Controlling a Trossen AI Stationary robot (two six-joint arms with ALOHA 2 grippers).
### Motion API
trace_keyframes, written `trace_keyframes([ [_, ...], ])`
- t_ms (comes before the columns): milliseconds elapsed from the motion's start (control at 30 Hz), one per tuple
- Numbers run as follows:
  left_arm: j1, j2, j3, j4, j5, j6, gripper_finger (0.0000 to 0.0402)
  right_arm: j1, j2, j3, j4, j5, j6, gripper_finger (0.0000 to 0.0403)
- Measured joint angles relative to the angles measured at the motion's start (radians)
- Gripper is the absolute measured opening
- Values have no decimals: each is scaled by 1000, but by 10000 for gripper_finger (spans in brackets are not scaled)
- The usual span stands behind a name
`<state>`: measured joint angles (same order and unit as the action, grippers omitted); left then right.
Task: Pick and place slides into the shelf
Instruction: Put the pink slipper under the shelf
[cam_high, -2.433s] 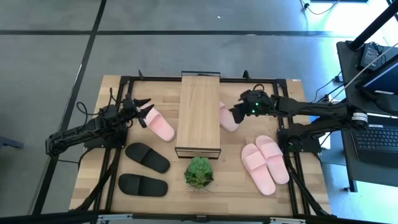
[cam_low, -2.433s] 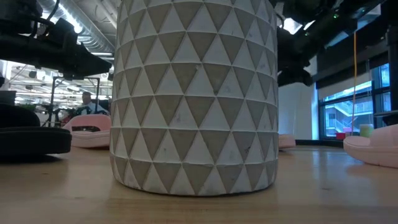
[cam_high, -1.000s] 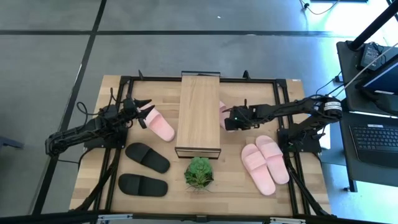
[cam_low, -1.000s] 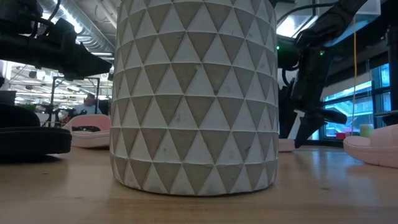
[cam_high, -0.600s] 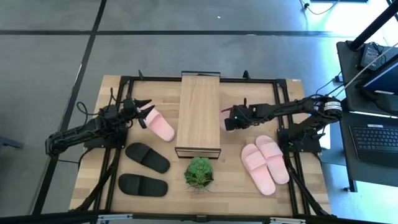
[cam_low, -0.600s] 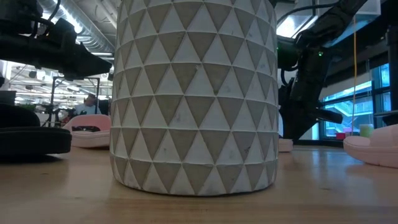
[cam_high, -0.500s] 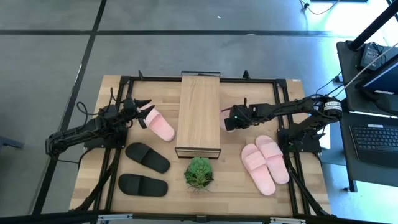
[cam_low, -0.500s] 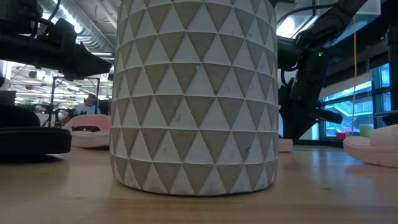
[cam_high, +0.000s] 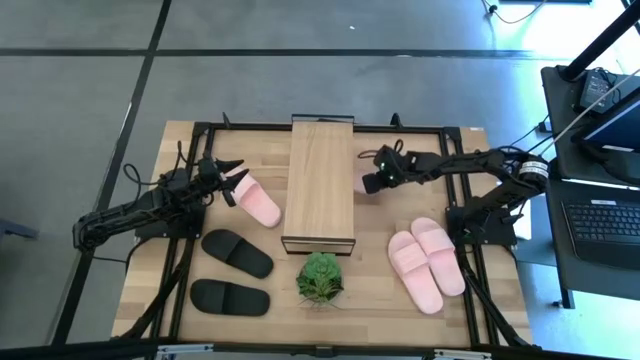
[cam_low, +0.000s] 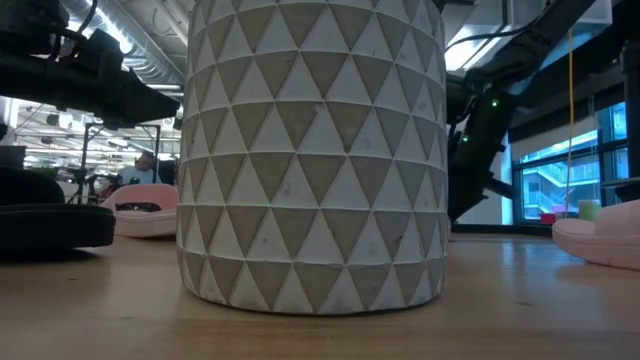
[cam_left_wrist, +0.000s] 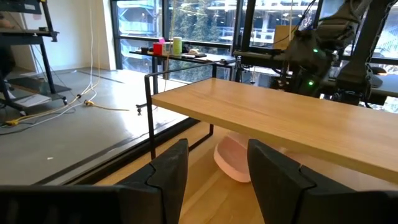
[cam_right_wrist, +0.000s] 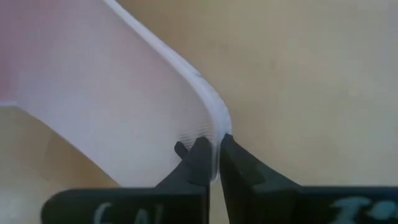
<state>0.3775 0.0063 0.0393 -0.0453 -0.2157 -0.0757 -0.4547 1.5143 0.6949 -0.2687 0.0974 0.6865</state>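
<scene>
Your right hand (cam_high: 368, 182) sits just beside the right edge of the shelf (cam_high: 320, 185), fingers (cam_right_wrist: 200, 163) pinched tight on the thin edge of a pale pink slide (cam_right_wrist: 118, 106). In the left wrist view that pink slide (cam_left_wrist: 235, 157) shows under the shelf's plank top, on the bench (cam_high: 490, 290). Your left hand (cam_high: 228, 180) hangs over the toe end of another pink slide (cam_high: 256, 200) left of the shelf, fingers (cam_left_wrist: 168, 171) spread apart with nothing between them. Two more pink slides (cam_high: 427, 260) lie side by side on the right of the bench. Two black slides (cam_high: 234, 272) lie at front left, one nearer the shelf, one closer to the bench edge. A small potted plant (cam_high: 320, 277) stands just in front of the shelf, and its patterned pot (cam_low: 312, 150) fills the low view.
</scene>
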Motion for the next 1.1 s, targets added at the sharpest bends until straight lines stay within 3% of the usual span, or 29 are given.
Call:
trace_keyframes([
  [267,0,0,0,0,-9,-1,157,-92,0,0,122,-19,-219,19],
  [700,0,0,0,0,-9,-3,157,-139,11,0,274,-49,-221,19],
  [1100,0,0,0,0,-10,-3,157,-139,244,189,260,-101,-254,19],
])
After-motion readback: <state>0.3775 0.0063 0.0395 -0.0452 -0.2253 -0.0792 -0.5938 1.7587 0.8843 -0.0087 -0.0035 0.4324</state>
